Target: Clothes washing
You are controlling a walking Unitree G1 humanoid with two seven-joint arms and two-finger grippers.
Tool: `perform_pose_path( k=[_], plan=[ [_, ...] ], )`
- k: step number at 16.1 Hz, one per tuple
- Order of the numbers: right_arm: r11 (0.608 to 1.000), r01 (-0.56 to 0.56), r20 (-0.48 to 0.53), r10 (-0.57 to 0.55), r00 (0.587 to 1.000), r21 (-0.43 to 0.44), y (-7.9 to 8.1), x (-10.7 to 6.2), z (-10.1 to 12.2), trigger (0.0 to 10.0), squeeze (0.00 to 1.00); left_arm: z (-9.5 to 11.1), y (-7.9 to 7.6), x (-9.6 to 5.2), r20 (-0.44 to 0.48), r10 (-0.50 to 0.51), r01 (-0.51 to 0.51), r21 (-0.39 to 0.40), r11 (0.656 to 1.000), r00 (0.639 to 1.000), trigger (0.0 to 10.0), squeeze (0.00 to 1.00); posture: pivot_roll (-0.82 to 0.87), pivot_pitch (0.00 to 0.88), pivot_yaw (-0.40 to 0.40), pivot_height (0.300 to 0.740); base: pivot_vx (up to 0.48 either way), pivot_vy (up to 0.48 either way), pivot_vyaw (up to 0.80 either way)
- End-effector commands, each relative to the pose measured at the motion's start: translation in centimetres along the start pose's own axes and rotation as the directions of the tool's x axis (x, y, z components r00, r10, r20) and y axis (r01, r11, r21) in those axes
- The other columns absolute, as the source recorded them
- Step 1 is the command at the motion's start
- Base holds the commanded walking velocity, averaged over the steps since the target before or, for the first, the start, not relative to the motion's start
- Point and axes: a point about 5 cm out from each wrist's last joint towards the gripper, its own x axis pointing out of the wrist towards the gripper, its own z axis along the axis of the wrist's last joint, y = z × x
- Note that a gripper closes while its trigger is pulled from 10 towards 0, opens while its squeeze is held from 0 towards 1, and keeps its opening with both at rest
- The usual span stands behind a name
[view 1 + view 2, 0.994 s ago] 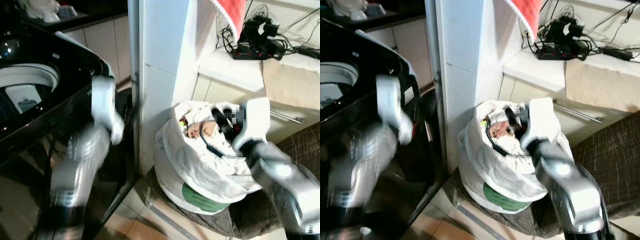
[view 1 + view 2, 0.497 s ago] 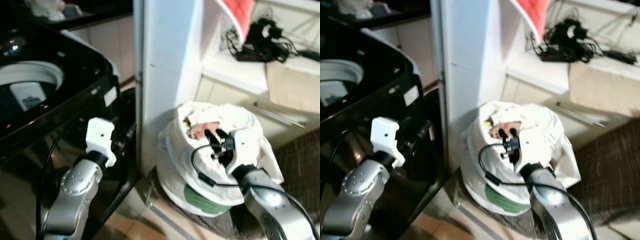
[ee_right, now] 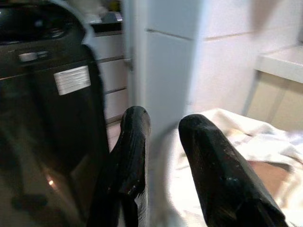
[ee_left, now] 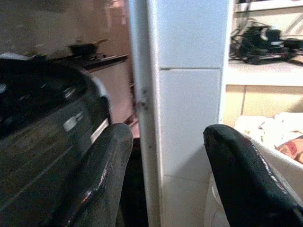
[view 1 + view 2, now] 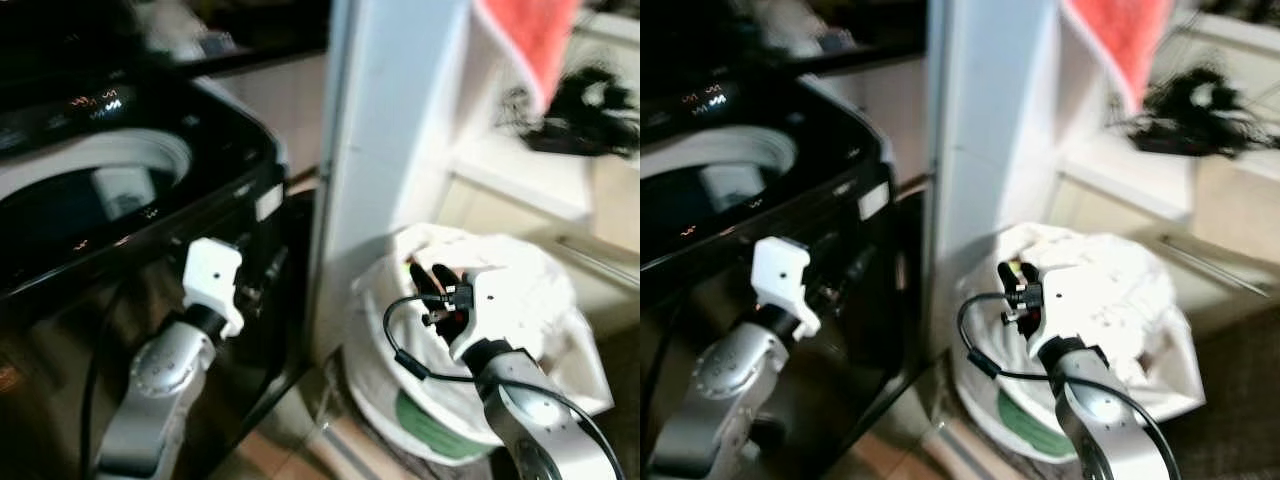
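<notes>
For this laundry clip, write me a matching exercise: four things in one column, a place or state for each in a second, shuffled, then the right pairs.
Things:
1. washing machine
2. white laundry bag
3. red cloth
4. left gripper

Places or states:
A. hanging at the top, above the shelf
B. open, with nothing between its fingers
C. on the floor, right of the white pillar
D. black, top opening showing, left of the pillar

Pairs: 1-D, 2-C, 3-A, 4-B
</notes>
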Motion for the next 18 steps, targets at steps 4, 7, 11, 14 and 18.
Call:
perform_pose_path(
  k=[4, 7, 11, 14, 18],
  plan=[
    [0.999, 0.037, 0.004, -0.037, 0.999, 0.018, -0.8, -0.5, 0.6, 10.0, 0.00, -0.1, -0.7, 0.6, 0.008, -0.028, 0.028, -0.041, 0.999, 1.000, 10.0, 0.00, -0.03, 0.000, -0.019, 0.740, 0.144, 0.000, -0.60],
    [0.997, 0.074, 0.000, -0.074, 0.997, 0.010, -1.2, -0.3, 0.9, 10.0, 0.00, -0.2, -0.9, 0.7, -0.006, -0.040, 0.039, -0.051, 0.998, 0.999, 10.0, 0.00, -0.04, 0.000, -0.019, 0.740, 0.000, 0.000, 0.00],
    [0.987, 0.156, -0.035, -0.158, 0.987, -0.048, -2.9, 0.7, 1.5, 10.0, 0.00, -0.4, -0.7, 0.9, -0.008, -0.036, 0.036, -0.034, 0.999, 0.999, 10.0, 0.00, -0.05, 0.000, -0.021, 0.740, 0.000, 0.000, 0.00],
    [0.989, 0.150, -0.064, -0.151, 0.986, -0.019, -3.1, 0.6, 1.3, 10.0, 0.00, -0.3, -1.0, 0.9, -0.007, -0.071, 0.071, -0.032, 0.997, 0.997, 10.0, 0.00, -0.05, 0.000, -0.028, 0.740, 0.000, 0.000, 0.00],
    [0.993, 0.114, -0.074, -0.115, 0.991, -0.011, -2.3, 0.0, 1.1, 10.0, 0.00, 0.0, -1.3, 1.3, 0.012, -0.078, 0.078, -0.023, 0.997, 0.997, 10.0, 0.00, -0.05, 0.000, -0.026, 0.740, 0.000, 0.464, -0.74]
  ],
)
